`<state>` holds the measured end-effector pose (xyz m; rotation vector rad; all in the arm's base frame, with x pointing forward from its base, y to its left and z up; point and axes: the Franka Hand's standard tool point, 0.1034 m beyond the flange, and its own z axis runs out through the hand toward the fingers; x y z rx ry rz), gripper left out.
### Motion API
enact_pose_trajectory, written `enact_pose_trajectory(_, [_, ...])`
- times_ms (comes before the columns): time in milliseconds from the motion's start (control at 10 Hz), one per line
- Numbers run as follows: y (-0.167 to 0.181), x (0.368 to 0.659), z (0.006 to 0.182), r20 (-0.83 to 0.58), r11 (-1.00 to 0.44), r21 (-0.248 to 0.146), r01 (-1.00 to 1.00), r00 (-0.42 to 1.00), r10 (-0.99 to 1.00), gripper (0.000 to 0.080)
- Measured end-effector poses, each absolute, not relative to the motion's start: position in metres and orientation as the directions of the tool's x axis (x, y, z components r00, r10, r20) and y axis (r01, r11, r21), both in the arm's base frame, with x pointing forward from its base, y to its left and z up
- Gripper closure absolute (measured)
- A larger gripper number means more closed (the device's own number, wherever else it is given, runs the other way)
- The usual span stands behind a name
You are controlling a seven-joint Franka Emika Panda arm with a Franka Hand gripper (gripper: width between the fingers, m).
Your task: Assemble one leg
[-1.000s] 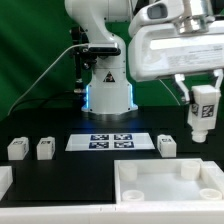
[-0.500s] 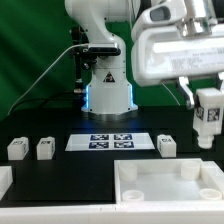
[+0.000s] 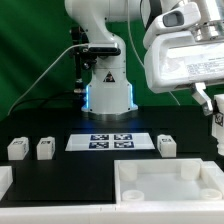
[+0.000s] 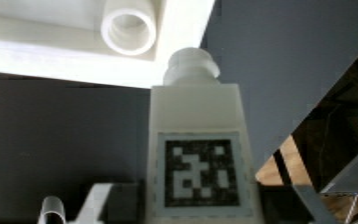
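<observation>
The big flat white plastic tray with raised rims (image 3: 135, 170) is seen nearest, on the black table (image 3: 60, 178). At the exterior view's right edge, the small white plastic block leg with a black-and-white tag (image 4: 197, 150) is held up in the air. It is gripped tight by the grey two-finger gripper (image 3: 216, 108). Further back, three more white legs (image 3: 44, 148) are set on the table. The marker board (image 3: 110, 141) is laid between them. The white robot base (image 3: 105, 90) is seen farthest away.
</observation>
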<state>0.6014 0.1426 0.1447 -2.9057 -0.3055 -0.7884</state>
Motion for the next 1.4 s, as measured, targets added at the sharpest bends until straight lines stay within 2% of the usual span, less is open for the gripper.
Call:
enact_pose_trajectory(100, [0.143, 0.601, 0.145, 0.510, -0.973, -0.058, 0.223, 0.844, 0.163, 0.0506])
enact_pose_trajectory(300, [0.123, 0.609, 0.134, 0.531, -0.970, -0.022, 0.244, 0.824, 0.195, 0.0506])
enact_pose_trajectory(500, [0.122, 0.618, 0.127, 0.532, -0.971, -0.028, 0.239, 0.826, 0.188, 0.0506])
enact_pose_trajectory(900, [0.122, 0.615, 0.104, 0.507, -0.971, -0.035, 0.235, 0.842, 0.185, 0.0506])
enact_pose_trajectory(1400, [0.116, 0.623, 0.091, 0.504, -0.973, -0.033, 0.228, 0.845, 0.181, 0.0506])
